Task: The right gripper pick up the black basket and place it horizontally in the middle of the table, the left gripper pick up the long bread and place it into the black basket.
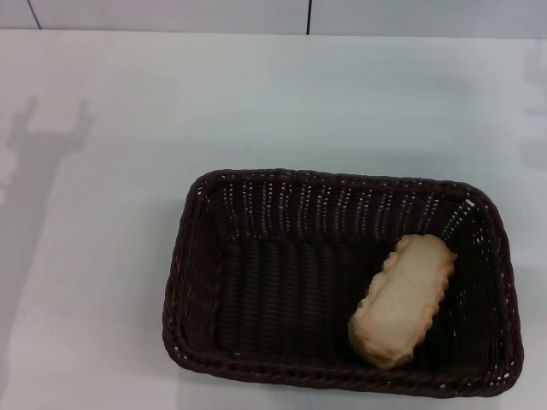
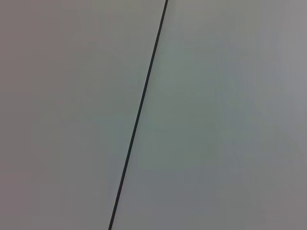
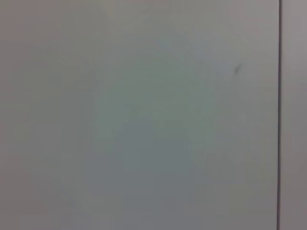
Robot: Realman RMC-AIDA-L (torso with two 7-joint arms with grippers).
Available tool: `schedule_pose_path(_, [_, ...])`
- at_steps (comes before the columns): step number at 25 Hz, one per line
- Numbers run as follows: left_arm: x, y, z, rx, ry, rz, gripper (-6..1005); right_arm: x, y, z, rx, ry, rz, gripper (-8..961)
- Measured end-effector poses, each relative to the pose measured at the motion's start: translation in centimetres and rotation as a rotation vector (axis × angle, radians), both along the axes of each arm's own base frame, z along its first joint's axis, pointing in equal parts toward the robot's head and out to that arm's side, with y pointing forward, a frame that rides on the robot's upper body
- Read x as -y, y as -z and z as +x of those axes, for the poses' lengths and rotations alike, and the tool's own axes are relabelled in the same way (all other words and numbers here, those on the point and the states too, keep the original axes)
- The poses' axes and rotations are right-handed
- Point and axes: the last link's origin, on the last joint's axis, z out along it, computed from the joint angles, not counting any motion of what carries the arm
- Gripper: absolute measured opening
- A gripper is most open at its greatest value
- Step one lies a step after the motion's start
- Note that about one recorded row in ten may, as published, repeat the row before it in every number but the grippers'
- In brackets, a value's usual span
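Observation:
The black basket [image 1: 198, 256] lies lengthwise across the white table [image 1: 111, 171], in the near middle of the head view. The long bread [image 1: 403, 301] lies inside it at the right end, pale tan side up, tilted a little. Neither gripper shows in any view. Only a grey shadow of an arm falls on the table at the far left. Both wrist views show plain pale panels with a thin dark seam.
The table's far edge meets a pale wall with dark seams [image 1: 308, 15]. The left wrist view shows one slanting seam [image 2: 139, 115]; the right wrist view shows one upright seam [image 3: 279, 115].

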Motion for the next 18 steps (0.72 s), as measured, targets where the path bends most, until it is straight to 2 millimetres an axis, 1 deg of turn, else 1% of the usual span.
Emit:
schedule_pose_path(7, [-0.2,0.0,0.3,-0.001,0.012,0.0,837,0.6,0.2,0.6,-0.006,0.01,-0.001,358])
schedule_pose_path(13, [-0.4,0.2,0.5,-0.002,0.014,-0.008,837,0.7,0.7,0.3,0.029,-0.015,-0.036,360])
schedule_pose_path(18, [-0.1,0.2,0.3,0.006,0.01,-0.009,837,1.1,0.5,0.8,0.006,-0.015,-0.025,431])
